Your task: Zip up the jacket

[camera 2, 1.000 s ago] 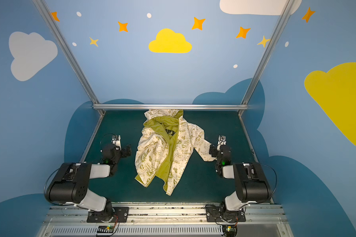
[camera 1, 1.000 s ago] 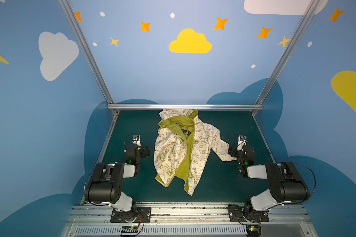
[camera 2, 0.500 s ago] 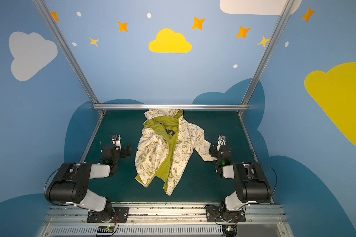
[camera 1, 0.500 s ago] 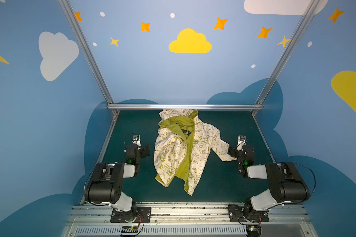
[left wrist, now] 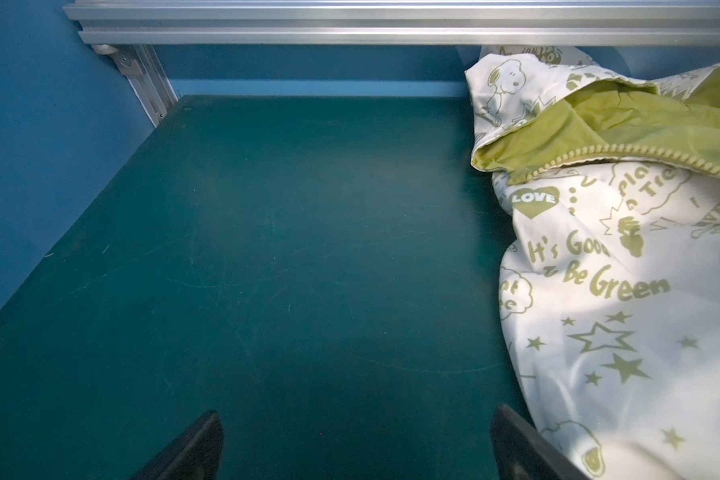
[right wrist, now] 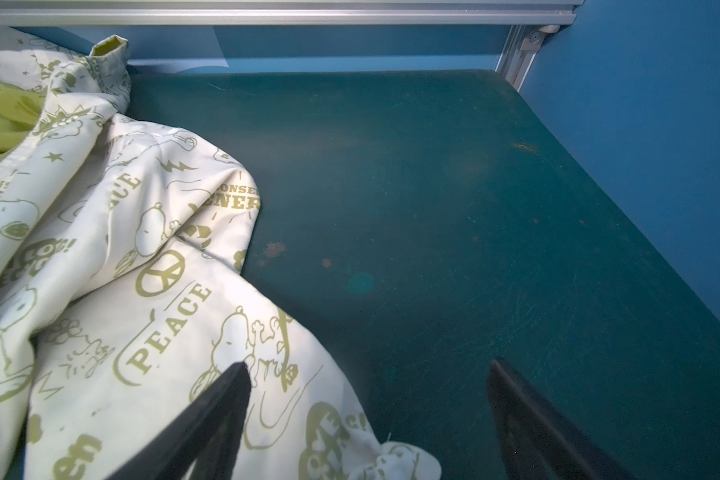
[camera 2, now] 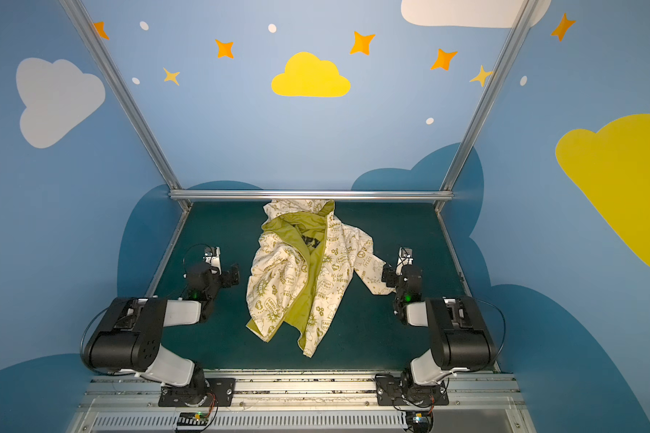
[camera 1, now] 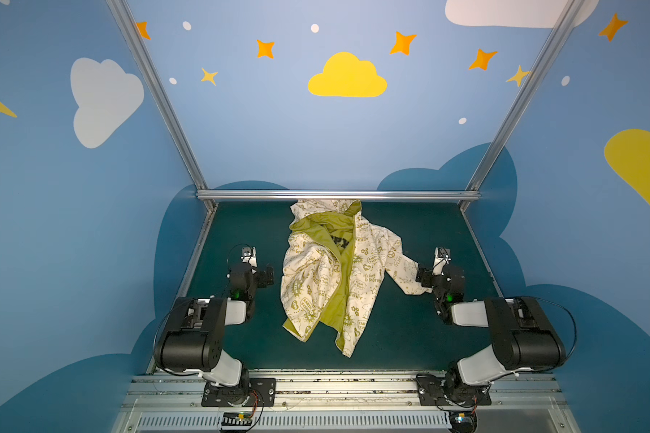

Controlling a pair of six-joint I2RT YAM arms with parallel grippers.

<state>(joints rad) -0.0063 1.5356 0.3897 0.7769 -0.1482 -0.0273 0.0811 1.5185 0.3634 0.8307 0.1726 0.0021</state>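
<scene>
**Green table mat (camera 1: 409, 337), unzipped jacket (camera 1: 318, 285) at centre**

The table mat fills the lower middle of both top views. The cream jacket lies crumpled at its centre, front open, yellow-green lining showing. The left gripper (camera 1: 265, 276) sits left of it, apart, released and empty. The right gripper (camera 1: 423, 280) stands wide open at the sleeve end (right wrist: 391, 459), grasping nothing.

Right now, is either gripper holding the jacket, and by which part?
Nothing is held. The left gripper stands open beside the jacket; the right gripper is open too, one finger over the sleeve, not closed on it.
</scene>
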